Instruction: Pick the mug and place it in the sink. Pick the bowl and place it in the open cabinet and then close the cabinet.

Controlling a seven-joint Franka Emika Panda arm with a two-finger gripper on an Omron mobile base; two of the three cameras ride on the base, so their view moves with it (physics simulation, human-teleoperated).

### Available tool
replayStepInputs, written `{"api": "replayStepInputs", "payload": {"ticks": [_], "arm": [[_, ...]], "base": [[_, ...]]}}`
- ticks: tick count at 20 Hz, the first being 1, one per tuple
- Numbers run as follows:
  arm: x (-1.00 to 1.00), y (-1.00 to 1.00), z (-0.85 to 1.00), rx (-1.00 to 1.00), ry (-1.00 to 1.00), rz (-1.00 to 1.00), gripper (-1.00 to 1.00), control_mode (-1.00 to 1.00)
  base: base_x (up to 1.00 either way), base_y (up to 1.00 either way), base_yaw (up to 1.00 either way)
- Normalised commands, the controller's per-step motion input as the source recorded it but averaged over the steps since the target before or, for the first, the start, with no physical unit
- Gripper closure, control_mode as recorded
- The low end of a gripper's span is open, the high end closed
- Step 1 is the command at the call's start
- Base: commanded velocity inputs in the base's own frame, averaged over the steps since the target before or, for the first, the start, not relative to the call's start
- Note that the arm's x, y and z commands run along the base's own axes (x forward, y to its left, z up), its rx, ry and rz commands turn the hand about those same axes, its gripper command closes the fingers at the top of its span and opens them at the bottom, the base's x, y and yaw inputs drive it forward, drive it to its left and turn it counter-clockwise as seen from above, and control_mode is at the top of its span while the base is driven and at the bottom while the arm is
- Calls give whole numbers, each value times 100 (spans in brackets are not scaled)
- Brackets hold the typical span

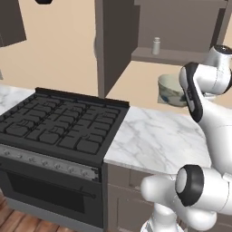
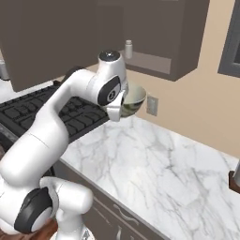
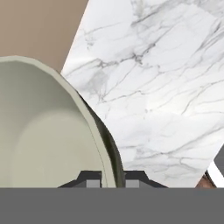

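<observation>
The end effector point(image 3: 112, 180) is clamping its 2 fingers on the rim of 1 bowl point(image 3: 43, 131), holding it in the air above the marble tabletop point(image 2: 164, 164), below 1 open cabinet point(image 2: 154, 33) shelving 1 small bottle point(image 2: 128, 48).

Lighting was even, diffuse, moderately bright — no glare. Soft shadow lay under bowl point(image 3: 48, 131) rim beside gripper point(image 3: 113, 180). Renders slightly soft, low-resolution — no edge distortion.
</observation>
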Motion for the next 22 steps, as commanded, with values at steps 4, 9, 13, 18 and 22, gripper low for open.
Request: {"api": "replayStepInputs", "payload": {"ticks": [4, 9, 13, 18, 22], "arm": [[0, 0, 42, -3, -27, 0, 100, -100], [3, 0, 36, -4, -21, 0, 100, -100], [10, 0, 18, -5, -14, -4, 100, -100], [33, 0, 2, -1, -3, -7, 100, -100], [43, 0, 12, -2, -2, -10, 100, -100]], "base": [[0, 0, 0], [0, 0, 0], [0, 0, 0], [0, 0, 0], [0, 0, 0]]}}
